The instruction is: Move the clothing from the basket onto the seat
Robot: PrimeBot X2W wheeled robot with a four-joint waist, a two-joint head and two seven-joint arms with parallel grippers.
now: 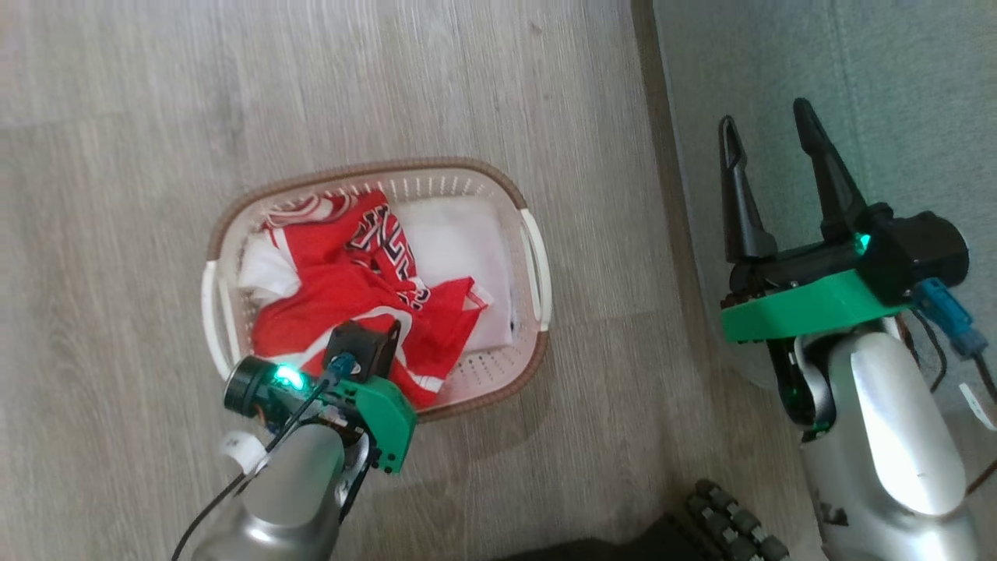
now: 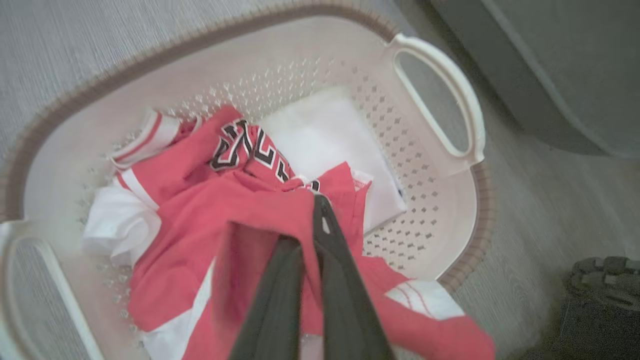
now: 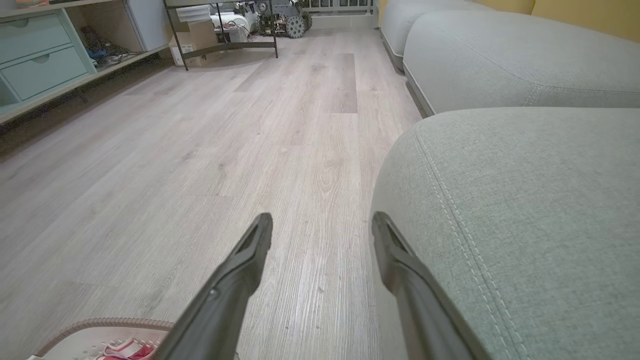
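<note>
The cream basket (image 1: 537, 257) with a brown braided rim stands on the wood floor, left of the grey-green seat (image 1: 896, 93). The red clothing (image 1: 335, 296) with white stripes and black-white lettering lies crumpled in it, partly over a flat white pad (image 1: 459, 241). My left gripper (image 2: 307, 220) reaches down into the basket and is shut on a fold of the red clothing (image 2: 200, 210), which drapes over one finger. A small whitish piece (image 2: 117, 222) lies at the basket's left side. My right gripper (image 1: 767, 117) hangs open and holds nothing over the seat's edge (image 3: 500, 210).
A dark ribbed wheel (image 1: 732, 522) of the robot's base sits on the floor below the seat's corner. In the right wrist view, more grey cushions (image 3: 500, 55) line the right side. Teal drawers (image 3: 40, 65) and a metal rack (image 3: 220, 30) stand far back across open floor.
</note>
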